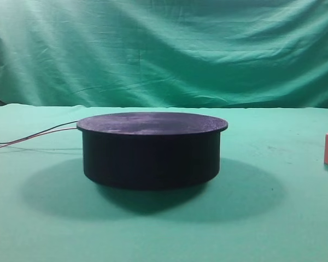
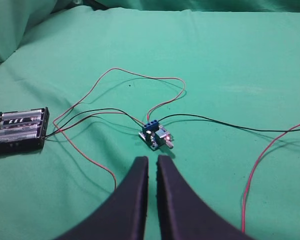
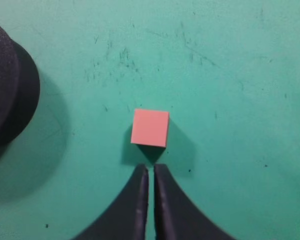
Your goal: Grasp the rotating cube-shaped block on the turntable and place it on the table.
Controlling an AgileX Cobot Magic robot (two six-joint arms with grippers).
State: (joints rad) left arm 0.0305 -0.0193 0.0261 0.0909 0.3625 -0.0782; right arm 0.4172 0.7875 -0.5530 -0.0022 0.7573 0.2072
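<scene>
Cube off the disc, resting on green cloth

The cube-shaped block (image 3: 150,128) sits on the counter (image 1: 273,229), apart from the turntable (image 1: 152,150); wrinkled green cloth covers counter and backdrop (image 1: 169,49) alike; the right pincer (image 3: 151,172) hangs just above the block, fingers nearly together, empty; the left pincer (image 2: 152,164), likewise nearly closed, hovers over a circuit board (image 2: 156,136), battery holder (image 2: 19,130) and loose wires (image 2: 140,77)

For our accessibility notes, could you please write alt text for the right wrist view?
A pinkish-orange cube sits on the green table, just ahead of the right gripper, whose fingers are nearly closed. The black turntable shows at the left edge.
</scene>
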